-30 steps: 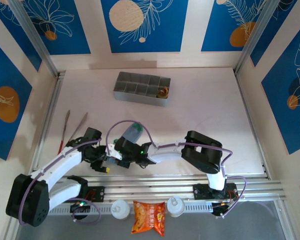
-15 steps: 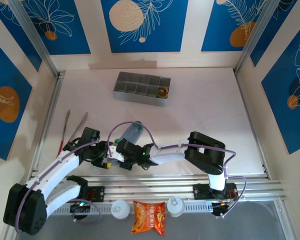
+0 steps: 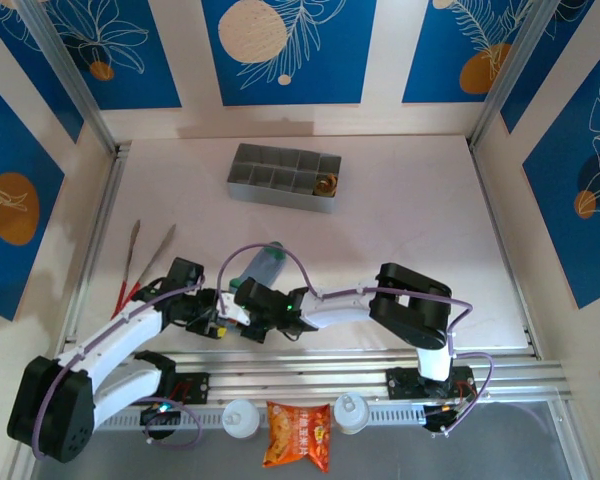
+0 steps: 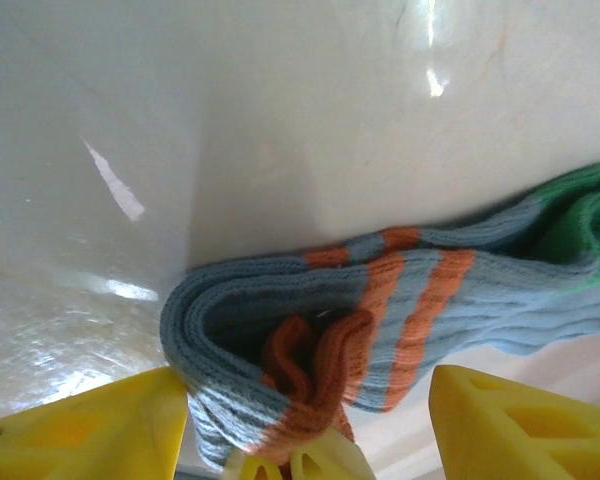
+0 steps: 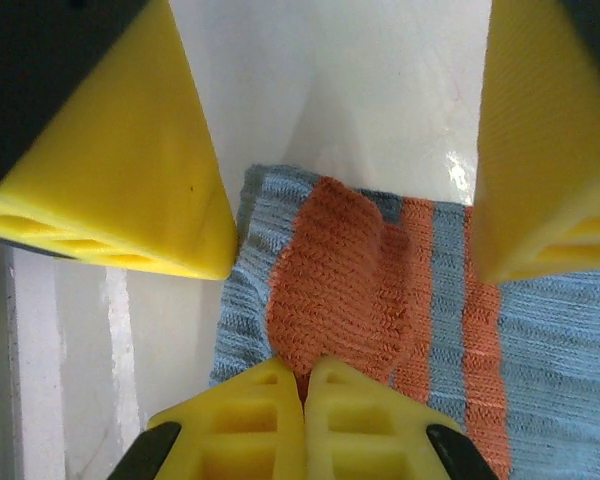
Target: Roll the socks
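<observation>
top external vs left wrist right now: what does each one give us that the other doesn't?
Top external adds the grey compartment tray, the tongs and the snack packet. Left wrist adds the orange cuff tucked into the fold, with the right gripper shut on it. Both share the grey-blue sock and the open left gripper.

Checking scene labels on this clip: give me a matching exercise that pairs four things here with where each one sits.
Things:
1. grey-blue sock
2. tongs
3. grey compartment tray
4. orange snack packet

Places:
A. near edge, in front of the rail between the arm bases
B. far part of the table
C. left side of the table
D. pinched at its orange cuff by the right claw

Pairs: 1-D, 2-C, 3-B, 4-A
</observation>
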You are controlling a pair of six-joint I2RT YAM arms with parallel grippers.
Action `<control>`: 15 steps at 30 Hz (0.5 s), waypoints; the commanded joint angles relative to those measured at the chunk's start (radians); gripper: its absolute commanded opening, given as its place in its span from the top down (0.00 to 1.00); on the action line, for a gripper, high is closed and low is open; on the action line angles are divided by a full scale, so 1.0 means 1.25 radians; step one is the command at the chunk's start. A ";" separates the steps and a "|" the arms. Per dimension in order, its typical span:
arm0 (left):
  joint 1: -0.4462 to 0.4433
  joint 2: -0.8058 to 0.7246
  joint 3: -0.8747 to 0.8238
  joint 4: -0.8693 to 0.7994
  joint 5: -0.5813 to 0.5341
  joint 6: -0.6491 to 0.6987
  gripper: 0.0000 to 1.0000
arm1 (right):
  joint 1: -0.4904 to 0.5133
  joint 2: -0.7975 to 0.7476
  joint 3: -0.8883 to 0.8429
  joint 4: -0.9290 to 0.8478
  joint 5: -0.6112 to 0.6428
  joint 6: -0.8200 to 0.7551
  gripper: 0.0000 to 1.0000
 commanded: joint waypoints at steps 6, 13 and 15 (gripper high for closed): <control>-0.033 0.020 -0.015 -0.006 0.023 0.015 0.43 | -0.007 -0.049 -0.018 0.033 -0.066 0.017 1.00; -0.039 0.022 -0.023 -0.055 0.011 0.034 0.63 | -0.008 -0.045 -0.021 0.035 -0.104 0.031 1.00; -0.041 0.023 -0.024 -0.080 0.003 0.046 0.67 | -0.010 -0.043 -0.024 0.034 -0.117 0.040 1.00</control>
